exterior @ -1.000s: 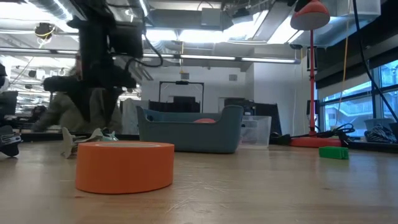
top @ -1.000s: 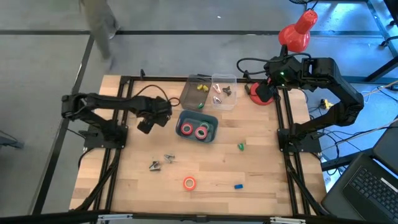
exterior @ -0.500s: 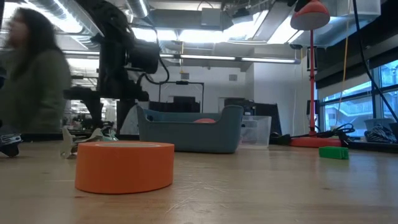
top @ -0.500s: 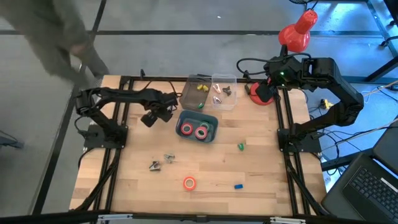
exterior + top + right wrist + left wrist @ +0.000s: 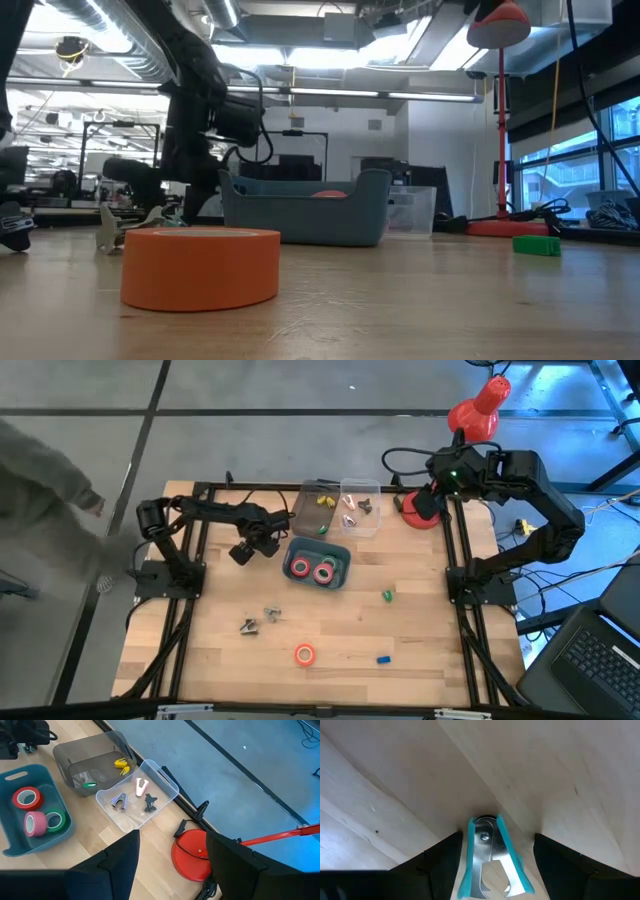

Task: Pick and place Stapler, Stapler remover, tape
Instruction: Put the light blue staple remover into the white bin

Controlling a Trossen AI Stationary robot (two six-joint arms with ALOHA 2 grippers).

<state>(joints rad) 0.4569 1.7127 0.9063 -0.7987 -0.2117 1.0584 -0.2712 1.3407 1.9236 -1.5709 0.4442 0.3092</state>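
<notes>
My left gripper (image 5: 256,546) hangs over the wood just left of the blue bin (image 5: 341,577), fingers pointing down, open around a staple remover (image 5: 487,855) with teal handles. The bin holds a red, a pink and a green tape roll (image 5: 26,797). An orange tape roll (image 5: 304,654) lies flat near the front edge. Two grey staple removers (image 5: 248,625) lie on the table left of centre. A dark bin (image 5: 95,757) holds small yellow staplers (image 5: 120,764). A clear tray (image 5: 137,800) holds more staple removers. My right gripper (image 5: 172,840) waits high at the far right, open. My left gripper is open around the staple remover's two teal handle sides (image 5: 466,870), one finger on each side. The fingers come from above, pointing down. The remover's riveted hinge end (image 5: 484,836) points along the table.
A red lamp base (image 5: 420,510) with its cable stands at the far right corner. A green block (image 5: 386,595) and a blue block (image 5: 382,658) lie right of centre. A person (image 5: 40,470) is beyond the table's far left corner. Bare wood lies around the left gripper.
My left gripper has come down toward the table beside the blue bin, shifting a little toward the bin while its wrist rolled, and the arm's elbow has swung toward the far edge. A person has walked past the table's far left corner.
</notes>
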